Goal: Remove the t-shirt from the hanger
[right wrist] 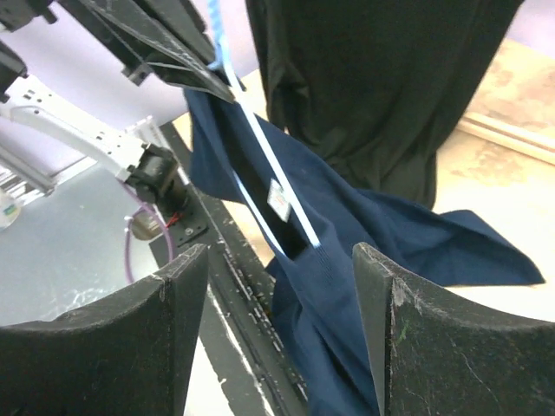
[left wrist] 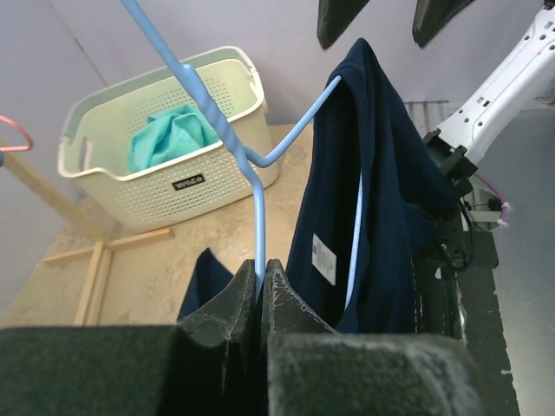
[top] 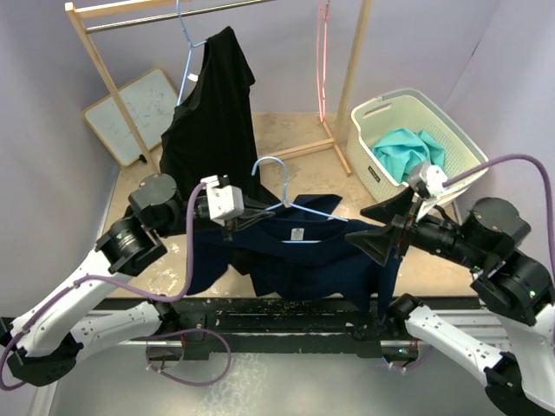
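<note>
A navy t-shirt [top: 295, 256] hangs on a light blue wire hanger [top: 305, 204], held up over the table's near edge. My left gripper [top: 260, 211] is shut on the hanger's wire below the hook; the left wrist view shows the wire [left wrist: 259, 234] pinched between the fingers [left wrist: 282, 290], with the shirt [left wrist: 373, 173] draped over the far arm. My right gripper [top: 379, 230] is open at the shirt's right shoulder. In the right wrist view its fingers [right wrist: 178, 290] straddle the shirt [right wrist: 347, 260] where the hanger's end [right wrist: 260, 147] goes into the cloth, without touching.
A black shirt [top: 212, 113] hangs on another blue hanger from the wooden rack [top: 95, 52] behind. A pink hanger [top: 323, 52] hangs further right. A cream laundry basket [top: 386, 113] with teal cloth stands at back right. A whiteboard [top: 139, 108] leans at back left.
</note>
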`<state>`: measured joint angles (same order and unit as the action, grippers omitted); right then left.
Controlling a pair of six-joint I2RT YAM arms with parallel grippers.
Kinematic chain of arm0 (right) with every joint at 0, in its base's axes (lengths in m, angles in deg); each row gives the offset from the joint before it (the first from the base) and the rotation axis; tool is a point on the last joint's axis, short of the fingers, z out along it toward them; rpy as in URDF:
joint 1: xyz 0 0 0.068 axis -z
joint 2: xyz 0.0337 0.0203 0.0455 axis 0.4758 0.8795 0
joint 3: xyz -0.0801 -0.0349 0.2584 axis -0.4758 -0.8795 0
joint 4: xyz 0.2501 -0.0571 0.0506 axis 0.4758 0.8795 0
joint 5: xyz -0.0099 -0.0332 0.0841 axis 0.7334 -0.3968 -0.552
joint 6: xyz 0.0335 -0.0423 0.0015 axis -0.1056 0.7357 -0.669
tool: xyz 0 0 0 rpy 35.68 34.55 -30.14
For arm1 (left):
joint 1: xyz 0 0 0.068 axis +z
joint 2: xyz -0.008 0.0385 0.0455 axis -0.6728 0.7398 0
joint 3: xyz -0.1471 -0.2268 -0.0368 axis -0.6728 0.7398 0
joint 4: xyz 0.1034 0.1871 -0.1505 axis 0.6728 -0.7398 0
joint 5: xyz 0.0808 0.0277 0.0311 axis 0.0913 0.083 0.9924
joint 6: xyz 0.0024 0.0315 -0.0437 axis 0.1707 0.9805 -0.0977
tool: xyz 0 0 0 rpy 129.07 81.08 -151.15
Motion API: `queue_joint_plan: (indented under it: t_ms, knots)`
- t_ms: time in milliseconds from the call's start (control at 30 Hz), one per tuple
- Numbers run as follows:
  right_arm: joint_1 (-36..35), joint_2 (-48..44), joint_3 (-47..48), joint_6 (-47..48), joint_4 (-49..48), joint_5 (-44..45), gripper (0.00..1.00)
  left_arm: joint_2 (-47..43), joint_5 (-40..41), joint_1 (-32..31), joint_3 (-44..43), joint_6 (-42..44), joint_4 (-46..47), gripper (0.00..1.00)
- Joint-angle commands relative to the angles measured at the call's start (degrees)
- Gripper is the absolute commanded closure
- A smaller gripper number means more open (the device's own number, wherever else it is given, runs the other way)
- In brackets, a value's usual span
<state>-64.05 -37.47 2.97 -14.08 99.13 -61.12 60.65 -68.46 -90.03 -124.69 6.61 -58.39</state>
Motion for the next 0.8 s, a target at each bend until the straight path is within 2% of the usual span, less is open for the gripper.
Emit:
queue_joint_plan:
  t_ms: [0, 267, 433, 600, 633, 667, 767]
  knots:
    - [-0.22, -2.35, 3.26, 2.88, 4.51, 7.90, 0.30, -5.75, 4.38, 0.12, -3.77, 2.77, -2.31, 1.00]
    - [-0.22, -5.51, -1.67, 4.47, 6.42, 13.72, 0.29, -10.60, 7.48, 0.13, -4.40, 3.40, -7.29, 1.00]
    - [-0.19, -5.58, -5.58, 4.33, 3.62, 11.46, 0.29, -11.44, 7.79, 0.15, -5.06, 3.31, -8.36, 1.00]
    - [-0.22, -5.29, -8.98, 3.53, -0.37, 6.74, 0.34, -11.95, 8.53, 0.11, -5.30, 3.07, -8.71, 1.00]
    - [-0.22, -5.18, -9.57, 3.36, -1.15, 5.42, 0.39, -12.01, 8.71, 0.11, -5.29, 3.01, -8.69, 1.00]
    - [-0.20, -4.93, -10.05, 3.25, -1.76, 4.31, 0.49, -12.08, 8.88, 0.11, -5.30, 3.12, -8.77, 1.00]
    - [-0.18, -3.81, -10.71, 3.23, -1.65, 2.99, 0.86, -12.29, 10.37, 0.12, -5.39, 3.55, -8.85, 1.00]
